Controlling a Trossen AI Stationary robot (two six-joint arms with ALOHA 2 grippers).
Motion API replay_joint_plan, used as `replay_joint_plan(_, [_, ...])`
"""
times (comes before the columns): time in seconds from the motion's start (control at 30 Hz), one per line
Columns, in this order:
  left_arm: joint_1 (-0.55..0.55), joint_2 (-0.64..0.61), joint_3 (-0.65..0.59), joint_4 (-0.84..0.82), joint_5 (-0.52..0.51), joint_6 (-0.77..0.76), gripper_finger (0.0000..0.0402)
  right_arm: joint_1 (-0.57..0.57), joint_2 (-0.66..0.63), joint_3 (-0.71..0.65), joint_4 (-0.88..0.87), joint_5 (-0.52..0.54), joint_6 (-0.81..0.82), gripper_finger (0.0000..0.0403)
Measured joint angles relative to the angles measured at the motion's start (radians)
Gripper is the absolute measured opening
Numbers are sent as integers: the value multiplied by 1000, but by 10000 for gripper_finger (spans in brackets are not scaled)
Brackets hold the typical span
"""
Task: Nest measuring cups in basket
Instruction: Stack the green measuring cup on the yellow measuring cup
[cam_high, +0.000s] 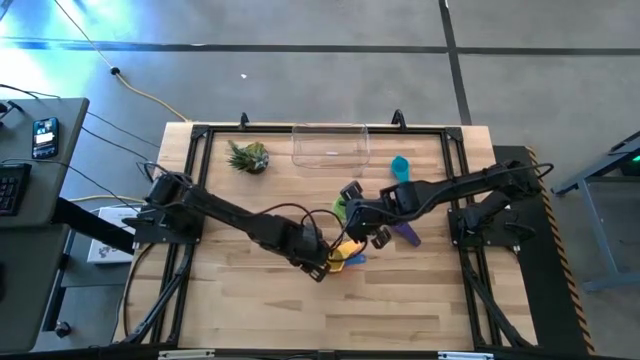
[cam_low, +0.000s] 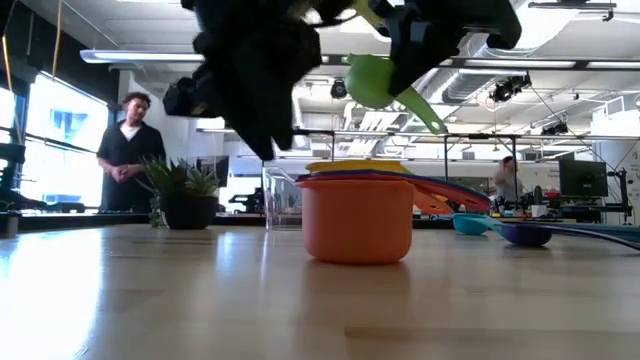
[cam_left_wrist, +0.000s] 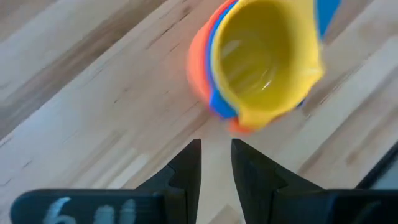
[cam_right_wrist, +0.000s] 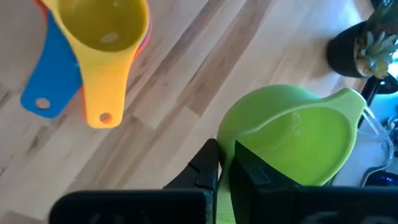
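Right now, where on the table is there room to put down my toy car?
The near side of the wooden table is bare, and so is the patch between the spiky plant and the left arm. The middle is crowded: the nested cup stack, both grippers, the right gripper holding the green cup, and the purple cup and teal cup beside them.

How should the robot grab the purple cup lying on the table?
Probably by its flat handle, coming straight down from above. The purple cup lies on the table beside the right gripper, handle flat, so thin fingers can pinch its edges. The round bowl looks wider and likelier to slip.
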Motion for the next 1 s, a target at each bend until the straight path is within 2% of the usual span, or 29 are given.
replay_joint_plan(0.17, [-13,-72,-1,-65,-11,0,78,44,0,0,4,-4,1,7])
replay_joint_plan(0.27, [-14,-118,-1,-95,-15,0,78,72,1,0,22,-53,-2,7])
replay_joint_plan(0.43, [-10,-196,-2,-152,-55,-4,78,115,20,0,151,-164,-17,7])
replay_joint_plan(0.73, [3,-299,-2,-148,-132,-30,78,162,84,0,179,-179,-135,7])
replay_joint_plan(1.0, [2,-320,-2,-137,-155,-39,78,164,178,0,174,-148,-137,7])
